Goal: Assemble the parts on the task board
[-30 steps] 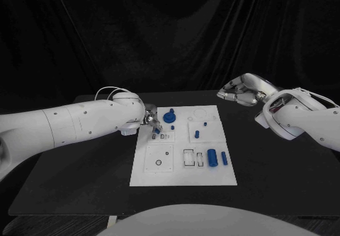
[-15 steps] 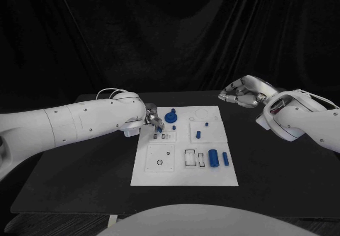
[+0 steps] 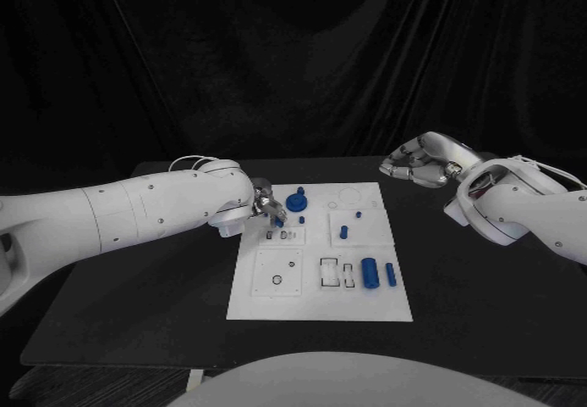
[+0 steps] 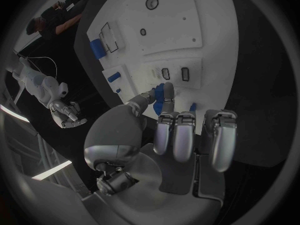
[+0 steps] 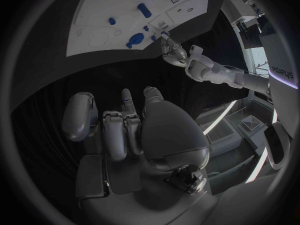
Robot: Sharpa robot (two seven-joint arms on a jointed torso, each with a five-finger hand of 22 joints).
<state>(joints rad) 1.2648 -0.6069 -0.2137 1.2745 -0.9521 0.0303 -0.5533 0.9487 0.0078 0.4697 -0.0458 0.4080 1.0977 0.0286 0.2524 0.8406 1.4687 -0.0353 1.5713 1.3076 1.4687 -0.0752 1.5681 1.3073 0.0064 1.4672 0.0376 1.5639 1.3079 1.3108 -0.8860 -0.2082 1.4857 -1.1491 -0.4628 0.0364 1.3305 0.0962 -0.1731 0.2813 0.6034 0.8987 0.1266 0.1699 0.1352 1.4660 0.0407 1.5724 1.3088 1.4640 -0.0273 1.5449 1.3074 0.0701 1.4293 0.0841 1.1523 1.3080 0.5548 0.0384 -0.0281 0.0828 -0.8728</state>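
Left hand (image 3: 262,209) pinching small blue part (image 4: 164,92) (cylindrical), right hand (image 3: 420,161) curled, holding nothing

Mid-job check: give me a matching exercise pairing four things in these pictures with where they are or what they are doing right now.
Things:
1. left robot hand
2. right robot hand
3. large blue cylinder part
4. round blue knob-shaped part

States:
A. lying flat on the white task board, near its right edge
B. pinching a small blue peg part over the board's left side
C. fingers curled, holding nothing, off the board
D. standing on the board's far part, just beside the pinching hand

Pairs: 1-B, 2-C, 3-A, 4-D
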